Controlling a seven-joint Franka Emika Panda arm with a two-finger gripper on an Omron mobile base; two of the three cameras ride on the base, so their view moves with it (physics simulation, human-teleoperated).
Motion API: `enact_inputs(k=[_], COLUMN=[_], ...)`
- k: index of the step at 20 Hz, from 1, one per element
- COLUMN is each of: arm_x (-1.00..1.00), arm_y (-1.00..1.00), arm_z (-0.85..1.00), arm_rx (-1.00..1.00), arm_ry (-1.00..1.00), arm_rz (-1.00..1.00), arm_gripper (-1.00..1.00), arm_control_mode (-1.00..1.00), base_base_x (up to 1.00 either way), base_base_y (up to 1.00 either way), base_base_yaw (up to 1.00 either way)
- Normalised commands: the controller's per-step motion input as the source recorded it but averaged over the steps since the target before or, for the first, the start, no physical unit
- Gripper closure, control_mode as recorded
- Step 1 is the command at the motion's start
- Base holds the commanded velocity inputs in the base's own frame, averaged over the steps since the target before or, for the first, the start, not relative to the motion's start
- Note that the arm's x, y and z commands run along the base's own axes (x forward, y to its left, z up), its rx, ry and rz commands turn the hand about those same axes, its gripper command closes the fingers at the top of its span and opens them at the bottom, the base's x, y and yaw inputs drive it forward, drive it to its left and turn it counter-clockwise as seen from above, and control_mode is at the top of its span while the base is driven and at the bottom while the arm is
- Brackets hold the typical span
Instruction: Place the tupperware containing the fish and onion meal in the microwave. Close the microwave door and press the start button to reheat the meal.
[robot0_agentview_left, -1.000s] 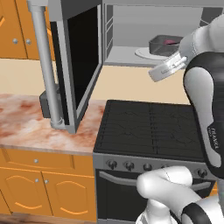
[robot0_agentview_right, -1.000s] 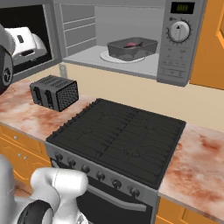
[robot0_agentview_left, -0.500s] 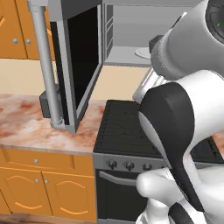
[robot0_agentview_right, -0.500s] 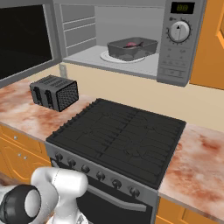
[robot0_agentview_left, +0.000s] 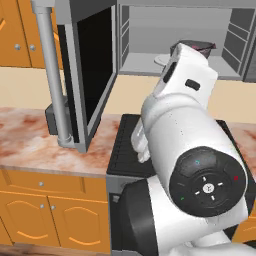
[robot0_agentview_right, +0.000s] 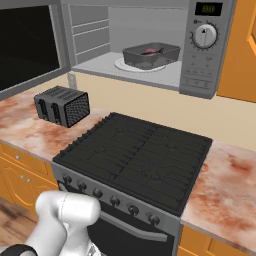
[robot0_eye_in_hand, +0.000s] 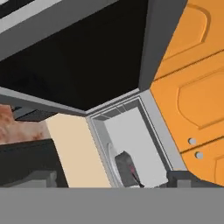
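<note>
The tupperware (robot0_agentview_right: 151, 54) is sitting on the white turntable (robot0_agentview_right: 131, 64) inside the microwave (robot0_agentview_right: 150, 45), at twelve o'clock above the stove (robot0_agentview_right: 135, 160). The microwave door (robot0_agentview_left: 92, 75) is standing open at nine o'clock, and the gripper (robot0_eye_in_hand: 109, 178) is holding its jaws wide, gripping nothing.

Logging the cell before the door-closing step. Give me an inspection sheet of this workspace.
Surface: marbled counter with black stove set in it.
Job's things: tupperware with the meal on the turntable inside the microwave; microwave door wide open.
Clutter: toaster on the counter left of the stove.
Grippers: pincer open, holding nothing.
Cables: nothing seen.
Surroundings: orange cabinets below and beside.
</note>
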Motion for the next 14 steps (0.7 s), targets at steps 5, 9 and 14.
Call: enact_inputs(k=[5,9,14], arm_x=[0.06,0.05,0.0], arm_y=[0.41,0.73,0.67], arm_z=[-0.18,0.0,0.1], arm_rx=[-0.09,-0.06,0.0], arm_ry=[-0.39,-0.32,-0.12], arm_rz=[0.0,0.0,0.0], arm_gripper=[-1.0,-1.0,-1.0], arm_control_mode=[-1.0,-1.0,-1.0], base_base_x=[0.0,0.0,0.0], base_base_y=[0.0,0.0,0.0], base_base_yaw=[0.0,0.0,0.0])
